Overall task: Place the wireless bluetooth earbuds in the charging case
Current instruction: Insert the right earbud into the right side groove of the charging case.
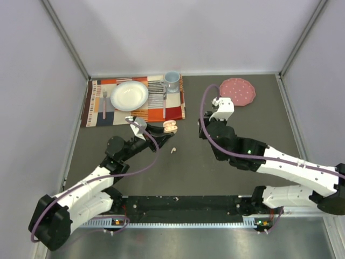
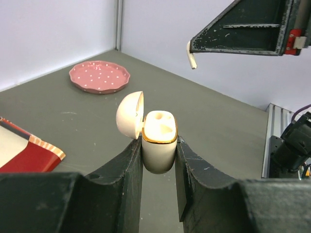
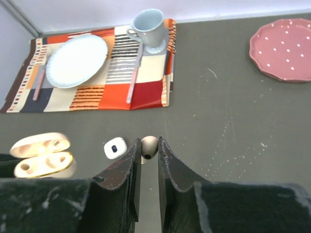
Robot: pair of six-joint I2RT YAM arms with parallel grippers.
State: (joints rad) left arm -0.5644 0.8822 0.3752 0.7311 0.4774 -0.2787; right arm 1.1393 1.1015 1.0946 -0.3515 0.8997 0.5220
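At the far left lies a striped placemat [image 1: 99, 116] with a white plate [image 1: 129, 95] and a cup [image 1: 171, 81], none of it part of the job. Just near of the mat's right end, the left gripper [image 2: 159, 162] is clamped on the lower body of the charging case [image 2: 159, 143]. It holds the case upright off the table [image 1: 188, 172] with the lid swung open to the back, and both wells look empty. A little nearer and just right of the case, a loose earbud [image 1: 173, 149] lies on the table, not yet picked up. Further right and well apart from the case, the right gripper [image 3: 148, 148] is pinched together on another earbud [image 3: 149, 145]. The left wrist view shows that earbud's stem poking out below the fingertips. A pink plate [image 1: 237, 91] sits at the far right, beyond this arm. The step in hand looks like the carry: one earbud is grasped and waits to be brought over the open case. The next move calls for the right arm to travel left, set the stem pointing down over one well and lower gently before letting go. Meanwhile the left arm should keep the case steady and level. The well is small, so alignment will need care, and the loose earbud comes after.
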